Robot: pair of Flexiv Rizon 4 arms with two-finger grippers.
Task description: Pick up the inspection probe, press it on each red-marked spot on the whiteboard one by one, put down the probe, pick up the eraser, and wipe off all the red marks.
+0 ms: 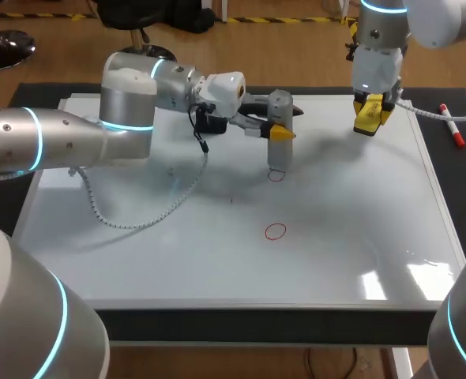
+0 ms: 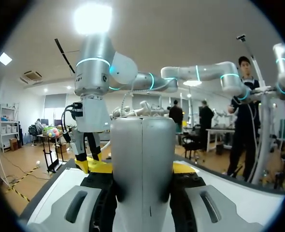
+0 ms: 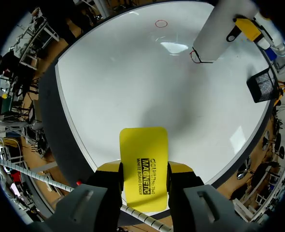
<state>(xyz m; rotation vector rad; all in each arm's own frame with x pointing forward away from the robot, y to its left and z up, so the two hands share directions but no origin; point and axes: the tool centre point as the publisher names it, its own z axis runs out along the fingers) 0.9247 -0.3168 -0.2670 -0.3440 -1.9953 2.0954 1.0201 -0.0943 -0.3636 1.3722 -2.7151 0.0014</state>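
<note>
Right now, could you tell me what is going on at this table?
The left gripper is shut on the grey inspection probe, holding it upright with its tip close to one red mark near the middle of the whiteboard. A second red mark lies nearer the front, clear of the probe. The right gripper holds the yellow eraser above the board's far right part. Neither mark has been wiped yet.

Left arm (image 1: 67, 138) reaches in level from the left side, left gripper (image 1: 278, 131) clamped sideways on the upright probe (image 1: 279, 156). Right arm (image 1: 379, 47) hangs vertically at the far right, right gripper (image 1: 371, 117) pointing down and closed on the eraser (image 3: 143, 159).
</note>
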